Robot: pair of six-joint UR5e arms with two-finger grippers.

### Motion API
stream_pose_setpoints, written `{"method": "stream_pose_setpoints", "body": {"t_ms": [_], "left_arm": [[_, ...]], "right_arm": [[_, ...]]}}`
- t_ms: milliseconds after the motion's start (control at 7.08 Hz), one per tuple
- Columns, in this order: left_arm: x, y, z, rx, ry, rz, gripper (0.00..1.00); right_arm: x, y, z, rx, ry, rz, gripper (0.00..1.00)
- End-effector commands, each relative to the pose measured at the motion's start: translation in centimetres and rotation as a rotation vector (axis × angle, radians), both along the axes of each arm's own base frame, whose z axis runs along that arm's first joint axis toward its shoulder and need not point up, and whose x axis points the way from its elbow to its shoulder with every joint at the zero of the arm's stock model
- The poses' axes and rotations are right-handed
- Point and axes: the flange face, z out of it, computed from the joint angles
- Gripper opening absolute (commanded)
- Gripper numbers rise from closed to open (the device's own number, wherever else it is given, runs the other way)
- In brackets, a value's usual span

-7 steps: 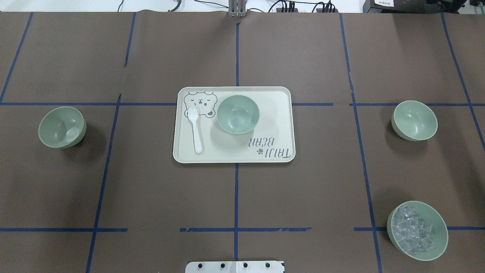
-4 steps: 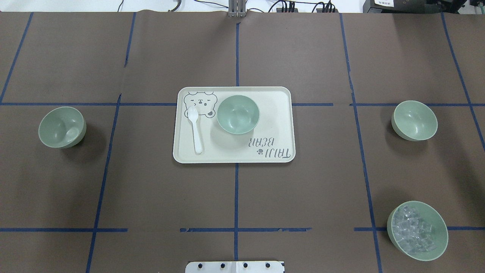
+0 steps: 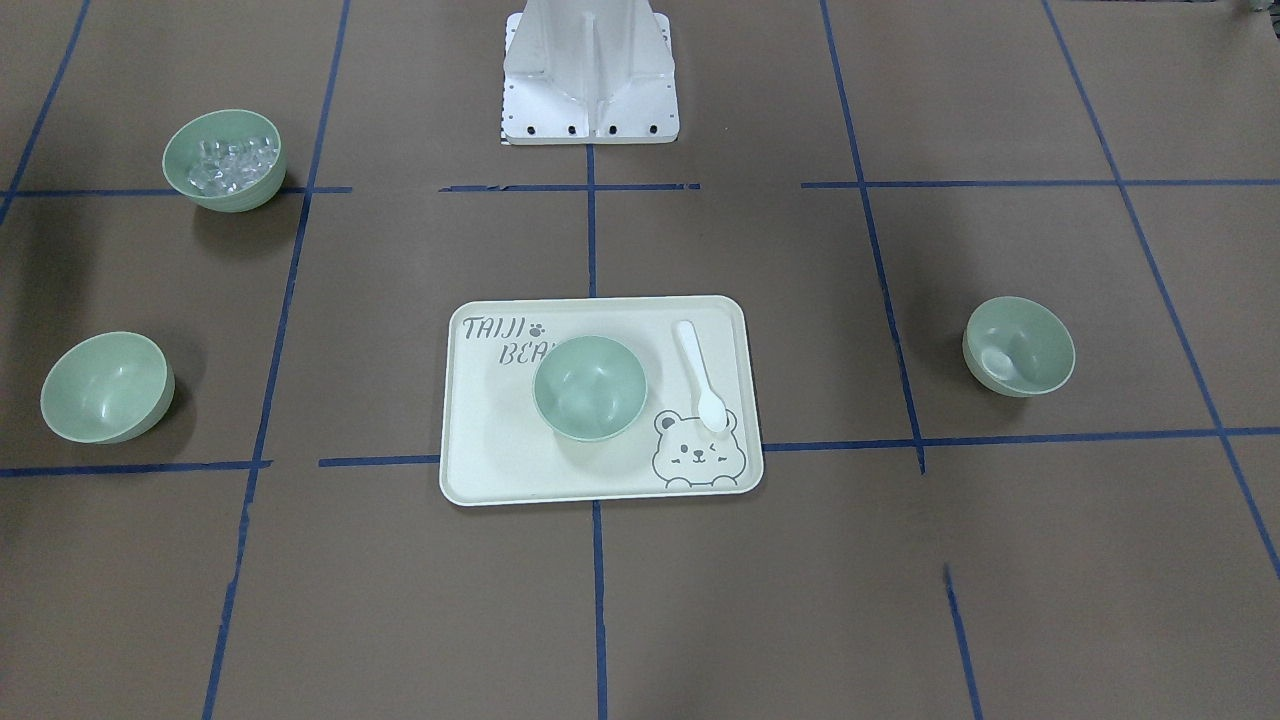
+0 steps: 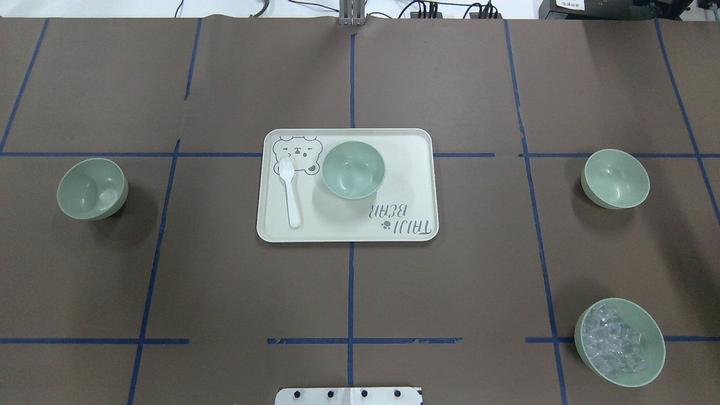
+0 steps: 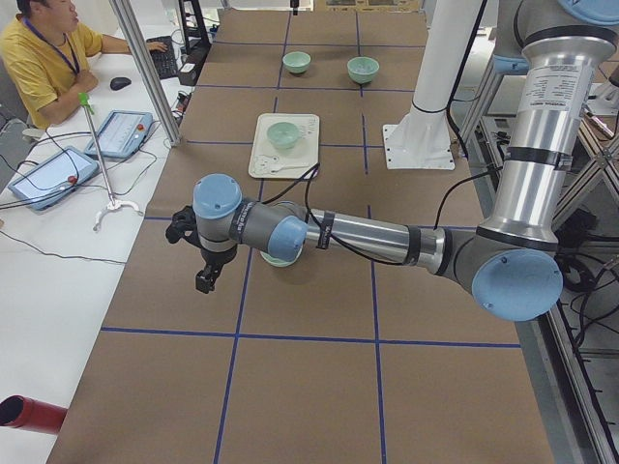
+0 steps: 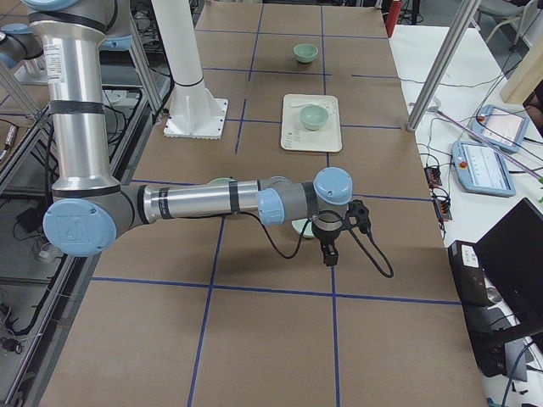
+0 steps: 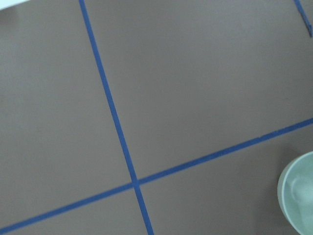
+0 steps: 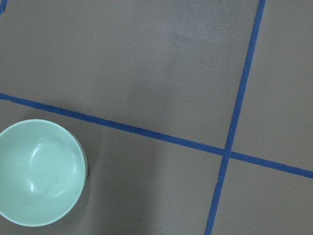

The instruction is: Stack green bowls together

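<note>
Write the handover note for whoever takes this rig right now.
Left gripper: hovers near the left bowl, seems empty; open or shut cannot be told.
Right gripper: the same, near the right bowl.
Third bowl sits on the cream tray beside the white spoon. Ice bowl is not part of the job.
Done: nothing stacked.
Left: nest all three empty bowls together.

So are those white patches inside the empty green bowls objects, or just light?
Likely glare: in the overhead view the patch in the left pale green plastic bowl sits toward the robot, in the front-facing view away from it; the right wrist view shows soft streaks in the right bowl.
</note>
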Motion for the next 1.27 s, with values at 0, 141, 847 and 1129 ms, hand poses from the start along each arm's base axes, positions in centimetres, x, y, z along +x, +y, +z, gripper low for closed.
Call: {"method": "stream_pose_setpoints", "body": {"t_ms": [0, 141, 847, 1129], "left_arm": [[7.3, 1.6, 1.3, -0.028, 0.046, 0.026, 1.0], [9.8, 2.4, 1.4, -0.059, 0.068, -0.025, 1.0], [22.6, 7.6, 4.7, -0.146, 0.06, -0.109, 0.9], [23.9, 8.1, 5.4, -0.155, 0.052, -0.085, 0.63]], "right_arm": [[-0.9, -0.6, -0.6, 0.013, -0.007, -0.013, 1.0], [-0.9, -0.6, -0.5, 0.011, -0.007, -0.013, 1.0], [-0.9, -0.5, -0.2, 0.008, -0.007, -0.014, 1.0], [-0.8, -0.3, -0.1, 0.005, -0.006, -0.014, 1.0]]}}
